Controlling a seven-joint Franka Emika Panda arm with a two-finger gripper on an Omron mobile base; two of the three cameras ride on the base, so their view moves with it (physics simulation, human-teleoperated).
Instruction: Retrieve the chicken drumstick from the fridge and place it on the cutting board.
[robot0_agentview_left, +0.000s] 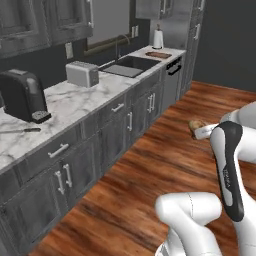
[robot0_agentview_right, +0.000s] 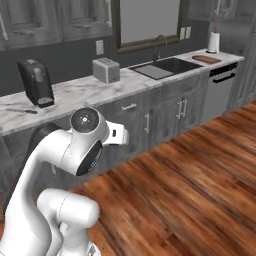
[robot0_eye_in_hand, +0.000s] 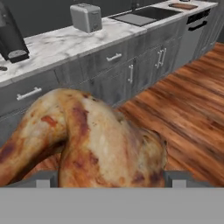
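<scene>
The chicken drumstick (robot0_eye_in_hand: 92, 140), golden-brown and lumpy, sits close up in the hand view between the two dark fingertips (robot0_eye_in_hand: 43, 178). My gripper (robot0_eye_in_hand: 111, 179) is shut on it. In the left base view the drumstick (robot0_agentview_left: 196, 124) pokes out of the gripper (robot0_agentview_left: 202, 131), held in the air over the wooden floor and away from the counter. The cutting board (robot0_agentview_left: 159, 55) (robot0_agentview_right: 206, 59) (robot0_eye_in_hand: 183, 6) lies flat at the far end of the marble counter, beyond the sink. The fridge is out of view.
Along the counter (robot0_agentview_left: 75, 102) stand a black coffee machine (robot0_agentview_left: 22, 95), a silver toaster (robot0_agentview_left: 82, 74), a sink (robot0_agentview_left: 131, 64) and a paper towel roll (robot0_agentview_left: 158, 39). A knife (robot0_agentview_left: 20, 131) lies near the coffee machine. Grey cabinets line the wooden floor (robot0_agentview_left: 165, 165).
</scene>
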